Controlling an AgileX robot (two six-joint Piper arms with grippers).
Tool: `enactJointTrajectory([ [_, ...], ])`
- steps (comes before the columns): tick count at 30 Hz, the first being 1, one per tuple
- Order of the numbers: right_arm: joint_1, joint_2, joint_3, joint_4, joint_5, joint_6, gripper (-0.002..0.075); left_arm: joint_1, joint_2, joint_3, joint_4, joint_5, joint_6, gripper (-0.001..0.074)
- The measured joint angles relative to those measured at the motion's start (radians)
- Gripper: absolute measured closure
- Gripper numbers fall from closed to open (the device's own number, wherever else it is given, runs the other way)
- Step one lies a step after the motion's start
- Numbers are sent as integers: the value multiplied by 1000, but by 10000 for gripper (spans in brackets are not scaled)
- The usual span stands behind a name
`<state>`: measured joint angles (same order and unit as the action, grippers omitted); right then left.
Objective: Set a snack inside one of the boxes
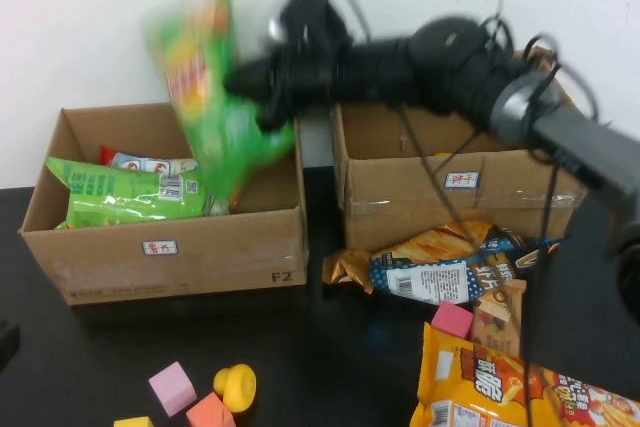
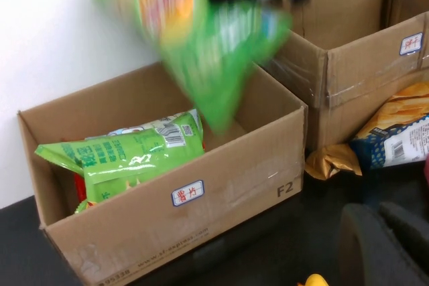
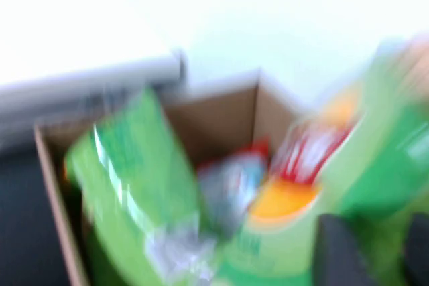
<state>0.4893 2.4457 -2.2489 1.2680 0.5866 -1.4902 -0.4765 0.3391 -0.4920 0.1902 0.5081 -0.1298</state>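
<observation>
My right gripper reaches over the left cardboard box and is letting go of a green snack bag, which is blurred above the box's right half. The bag also shows in the left wrist view and in the right wrist view, between the right gripper's dark fingers. Inside the box lie another green bag and a red-and-white pack. My left gripper sits high over the black table in front of the boxes, at the left edge of the high view.
A second cardboard box stands to the right. Snack bags lie in front of it: a blue-and-orange one and orange ones. Pink cubes, a yellow toy and an orange block lie on the table.
</observation>
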Motion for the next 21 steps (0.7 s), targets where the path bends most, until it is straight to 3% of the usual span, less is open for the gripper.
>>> enactJointTrajectory([
  [4,-2,41,-29,-249,59,222,205,0,0,0,2,-4,0,736],
  [6,-4,32,-61,-371,111,315,106,0,0,0,6,-8,0,736],
  [8,-5,-1,-95,-464,154,392,77,0,0,0,11,-17,0,736],
  [10,-4,-48,-125,-543,186,475,120,0,0,0,15,-36,0,736],
  [11,-4,-82,-140,-582,204,508,179,0,0,0,17,-48,0,736],
  [15,-6,-237,-185,-723,331,612,552,0,0,0,17,-145,0,736],
  [16,-6,-283,-189,-753,362,652,611,0,0,0,17,-173,0,736],
  [18,-6,-371,-193,-844,452,744,676,0,0,0,17,-212,0,736],
  [21,-6,-492,-164,-991,559,845,708,0,0,0,19,-233,0,736],
])
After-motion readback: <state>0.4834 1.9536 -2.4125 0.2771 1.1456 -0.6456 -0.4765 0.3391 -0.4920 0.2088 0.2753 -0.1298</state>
